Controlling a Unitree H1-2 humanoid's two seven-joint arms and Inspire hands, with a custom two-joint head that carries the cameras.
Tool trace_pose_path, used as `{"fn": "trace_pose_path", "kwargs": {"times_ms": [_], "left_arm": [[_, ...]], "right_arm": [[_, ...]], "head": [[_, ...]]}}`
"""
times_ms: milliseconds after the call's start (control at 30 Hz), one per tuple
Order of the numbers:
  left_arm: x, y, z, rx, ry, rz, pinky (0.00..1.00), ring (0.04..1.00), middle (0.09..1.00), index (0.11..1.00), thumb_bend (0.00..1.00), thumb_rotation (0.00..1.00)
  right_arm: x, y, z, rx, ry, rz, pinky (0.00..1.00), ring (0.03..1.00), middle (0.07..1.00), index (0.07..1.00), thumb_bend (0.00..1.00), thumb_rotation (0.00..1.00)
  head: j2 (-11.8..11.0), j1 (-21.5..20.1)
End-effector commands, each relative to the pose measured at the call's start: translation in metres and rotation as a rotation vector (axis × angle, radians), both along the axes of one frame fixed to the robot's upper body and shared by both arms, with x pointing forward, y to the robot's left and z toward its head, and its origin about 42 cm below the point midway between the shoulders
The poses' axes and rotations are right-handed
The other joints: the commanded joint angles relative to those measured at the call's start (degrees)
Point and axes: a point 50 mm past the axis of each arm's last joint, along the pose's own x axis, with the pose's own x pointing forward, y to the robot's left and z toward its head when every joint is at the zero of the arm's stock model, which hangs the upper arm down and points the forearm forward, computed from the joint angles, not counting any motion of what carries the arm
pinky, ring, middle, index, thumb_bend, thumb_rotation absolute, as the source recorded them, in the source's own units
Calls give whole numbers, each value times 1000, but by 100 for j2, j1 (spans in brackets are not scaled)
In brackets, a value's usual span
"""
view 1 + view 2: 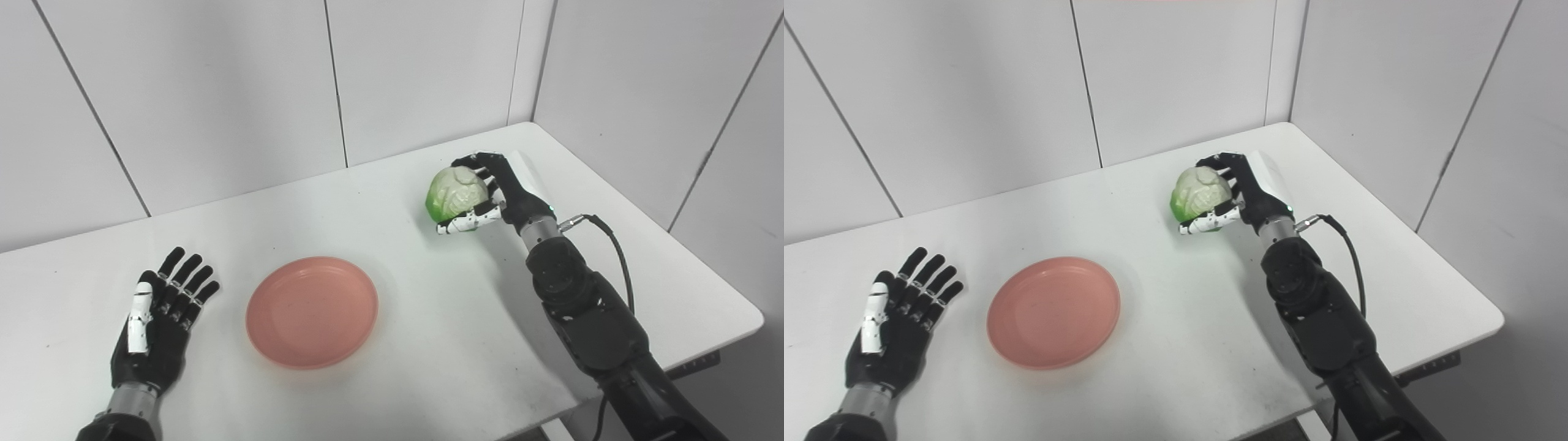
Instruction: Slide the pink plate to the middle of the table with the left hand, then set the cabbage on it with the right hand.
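The pink plate (312, 311) lies flat on the white table (429, 318), near the middle and a little to the left. My left hand (158, 315) rests palm up on the table left of the plate, open and empty, clear of the rim. My right hand (499, 193) is shut on the green and white cabbage (454, 193) at the back right, with fingers over its top and thumb along its near side. The cabbage is to the right of and behind the plate; I cannot tell whether it touches the table.
White wall panels (245, 92) stand behind and to the right of the table. The table's right edge (704, 257) runs close to my right arm (588, 306). A black cable (612, 239) loops beside the right wrist.
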Motion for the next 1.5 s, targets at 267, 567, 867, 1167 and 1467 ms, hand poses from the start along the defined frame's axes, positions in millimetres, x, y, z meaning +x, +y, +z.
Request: {"fn": "trace_pose_path", "kwargs": {"times_ms": [267, 567, 867, 1167, 1467], "left_arm": [[-23, -60, 0, 13, 149, 24, 921, 918, 927, 922, 320, 1000], [-21, -71, 2, 20, 134, 18, 939, 924, 935, 932, 324, 1000], [-20, -68, 7, 19, 129, 22, 929, 919, 931, 929, 327, 1000], [-21, -67, 10, 5, 136, 22, 925, 917, 929, 926, 328, 1000], [-20, -65, 11, 5, 142, 22, 919, 913, 926, 922, 334, 1000]], "right_arm": [[9, 70, 47, 46, -91, 224, 358, 406, 482, 539, 515, 0], [13, 128, 37, 72, -60, 354, 298, 372, 491, 552, 509, 0], [11, 155, 21, 1, -47, 407, 353, 393, 478, 539, 514, 0], [9, 161, -2, 39, 1, 464, 364, 391, 480, 550, 512, 0], [6, 156, -17, 15, 17, 494, 367, 398, 484, 537, 514, 0]], "head": [[116, 1059], [166, 1210], [228, 947], [323, 816], [382, 727]]}}
